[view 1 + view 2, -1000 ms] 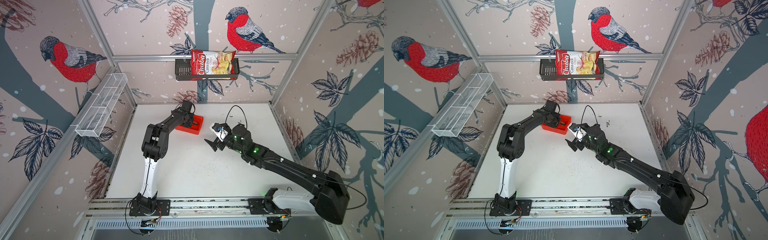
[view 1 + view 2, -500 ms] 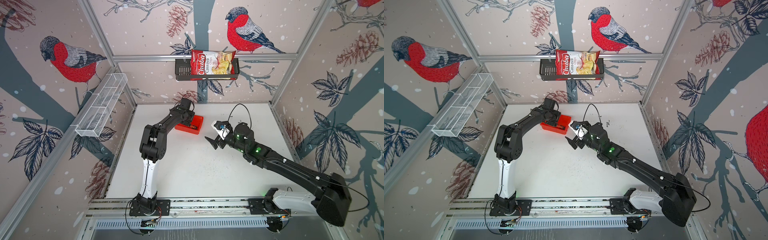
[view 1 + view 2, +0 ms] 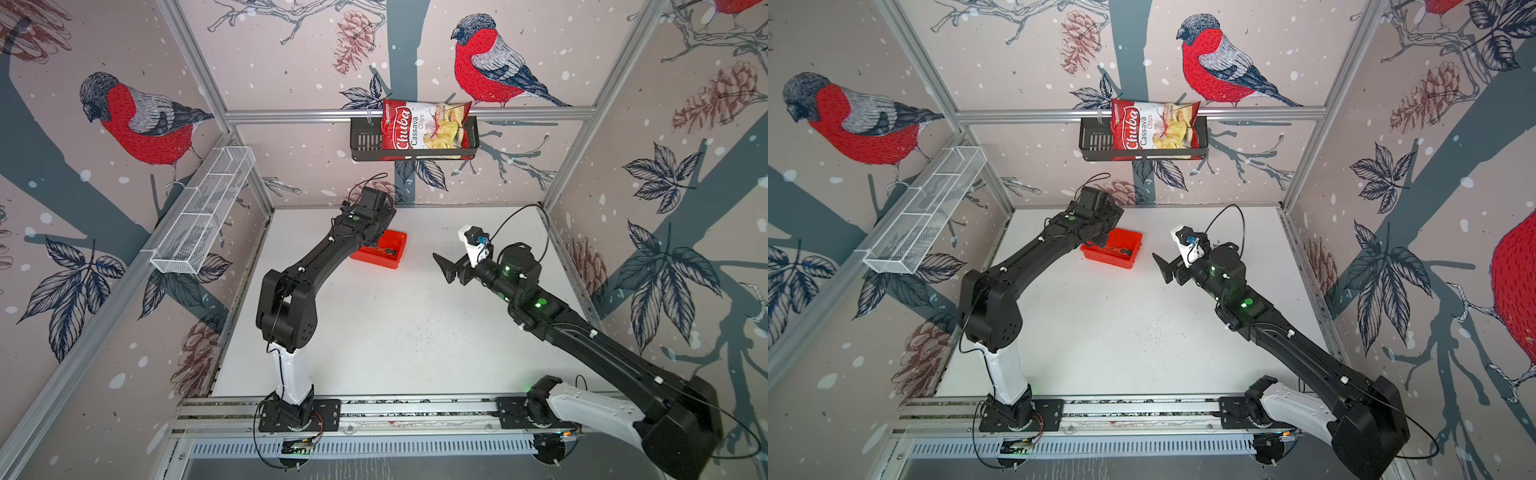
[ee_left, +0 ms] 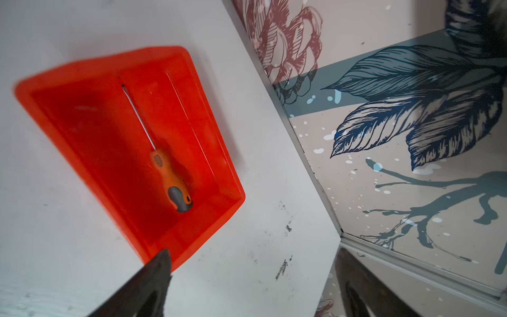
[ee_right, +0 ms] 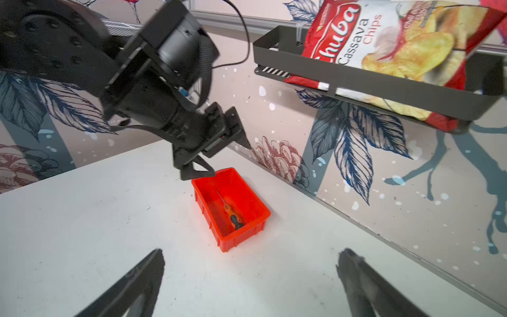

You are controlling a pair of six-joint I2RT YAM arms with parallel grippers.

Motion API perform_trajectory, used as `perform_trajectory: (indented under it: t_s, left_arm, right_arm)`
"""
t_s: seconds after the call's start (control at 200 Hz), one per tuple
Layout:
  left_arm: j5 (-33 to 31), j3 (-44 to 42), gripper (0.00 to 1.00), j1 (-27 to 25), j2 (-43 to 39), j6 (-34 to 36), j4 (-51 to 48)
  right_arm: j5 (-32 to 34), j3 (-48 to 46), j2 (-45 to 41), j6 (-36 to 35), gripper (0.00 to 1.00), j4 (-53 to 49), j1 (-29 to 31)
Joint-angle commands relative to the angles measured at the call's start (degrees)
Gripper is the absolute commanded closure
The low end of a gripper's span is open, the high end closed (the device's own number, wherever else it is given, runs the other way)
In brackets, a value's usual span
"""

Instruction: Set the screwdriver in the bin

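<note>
While hanging wide open and empty by the bin (image 4: 219, 142) near the surface's (image 4: 55, 247) back edge, faces, as nearer left end effector (image 4: 253, 256), the screwdriver (image 4: 167, 170) flat inside, handle nearest, shaft pointing away.

The screwdriver (image 4: 158, 160) lies flat inside the bin (image 4: 90, 63), which sits on the surface (image 3: 395, 332) near its back. The left claw (image 5: 230, 160) hangs over the bin's left end. The right claw (image 3: 451, 270) is right of the bin, apart from it. A chip bag (image 3: 424, 129) sits in a basket (image 3: 365, 141) on the back wall.
</note>
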Motion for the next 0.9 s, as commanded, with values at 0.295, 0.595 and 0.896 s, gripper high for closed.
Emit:
perform_trajectory:
  t_s: [0.295, 0.595, 0.896]
  left_arm:
    - [-8.34, -35.4, 0.02, -0.98, -24.14, 47.95, 40.09]
    - [-9.23, -57.23, 0.03, 3.86, -35.31, 67.5, 59.27]
    - [-19.79, -73.2, 0.02, 7.45, -38.46, 80.81, 75.0]
  right_arm:
    - [3.38, -11.31, -8.53, 6.62, 0.01, 7.87, -13.3]
    - [9.36, -22.7, -8.02, 4.9, 0.01, 18.21, -26.32]
    - [11.54, -31.0, -4.31, 9.17, 0.01, 30.91, -36.67]
